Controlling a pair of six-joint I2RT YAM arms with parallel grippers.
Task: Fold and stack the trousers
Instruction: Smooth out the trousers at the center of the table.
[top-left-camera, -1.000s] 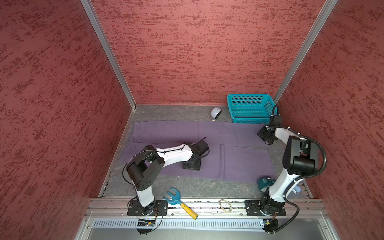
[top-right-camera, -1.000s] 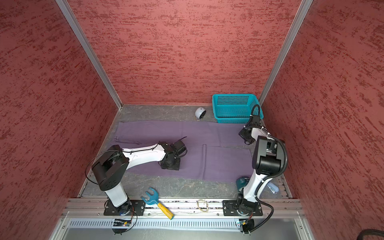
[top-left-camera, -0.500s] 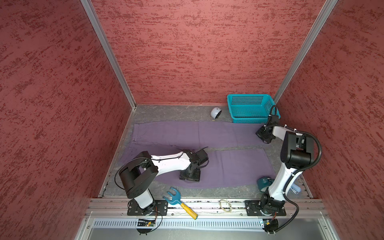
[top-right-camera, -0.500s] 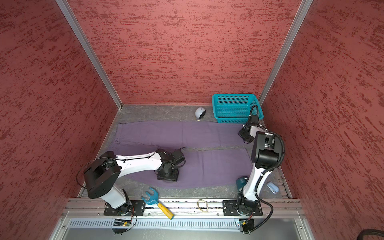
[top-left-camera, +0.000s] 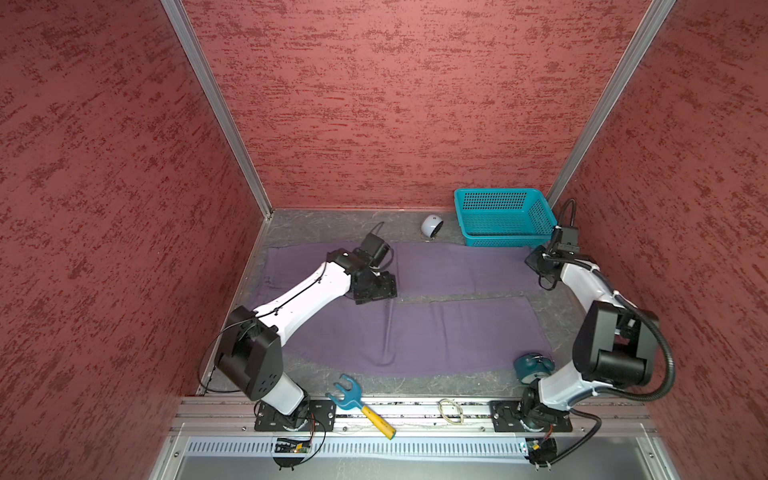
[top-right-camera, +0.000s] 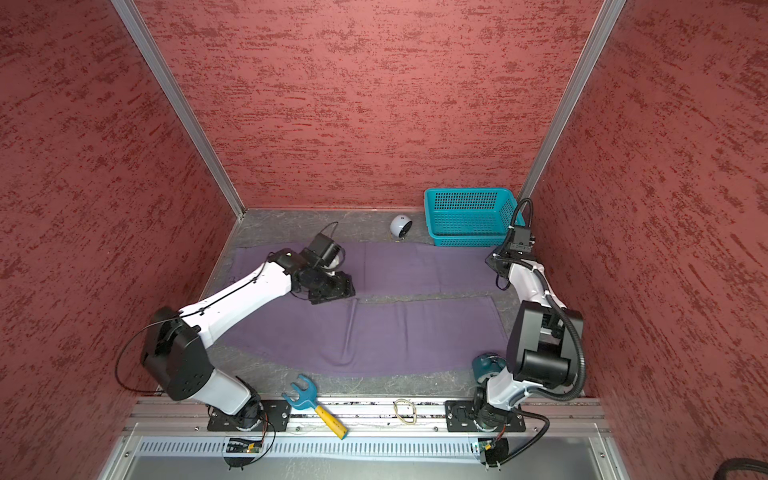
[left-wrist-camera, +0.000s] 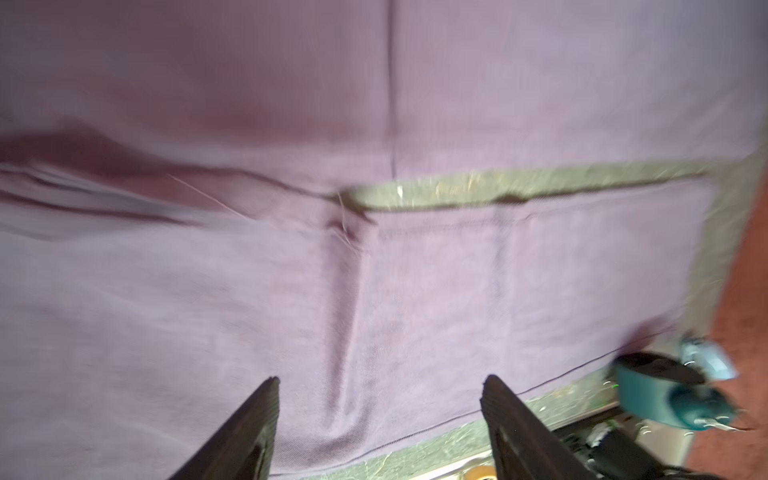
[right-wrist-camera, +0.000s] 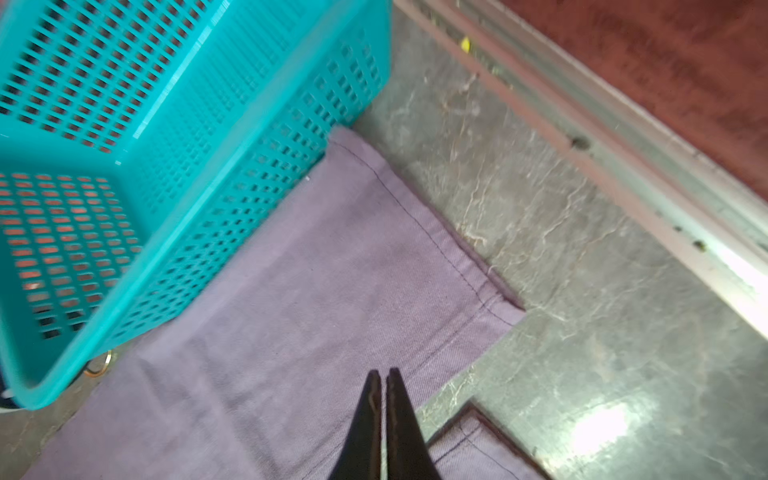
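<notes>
The muted purple trousers (top-left-camera: 436, 332) (top-right-camera: 407, 332) lie spread flat on the grey table, waist at the left and both legs running right. A narrow strip of table shows between the legs. My left gripper (top-left-camera: 376, 291) (top-right-camera: 332, 291) hovers over the crotch, where the legs part. In the left wrist view it (left-wrist-camera: 380, 380) is open, with only cloth below it. My right gripper (top-left-camera: 545, 279) (top-right-camera: 500, 282) is at the far leg's cuff beside the teal basket (top-left-camera: 505, 216). In the right wrist view it (right-wrist-camera: 383, 372) is shut above the cuff (right-wrist-camera: 436, 257), holding nothing.
The basket (right-wrist-camera: 166, 166) stands on the far leg's edge in the back right corner. A white round object (top-left-camera: 432, 226) lies left of it. A teal round object (top-left-camera: 532, 365) sits by the right arm's base. A blue-and-yellow toy fork (top-left-camera: 359, 405) and a rubber band (top-left-camera: 451, 409) lie on the front rail.
My left gripper rose from the trousers' near leg and moved back to the crotch, its jaws widening. The right gripper stayed by the cuff, still shut.
</notes>
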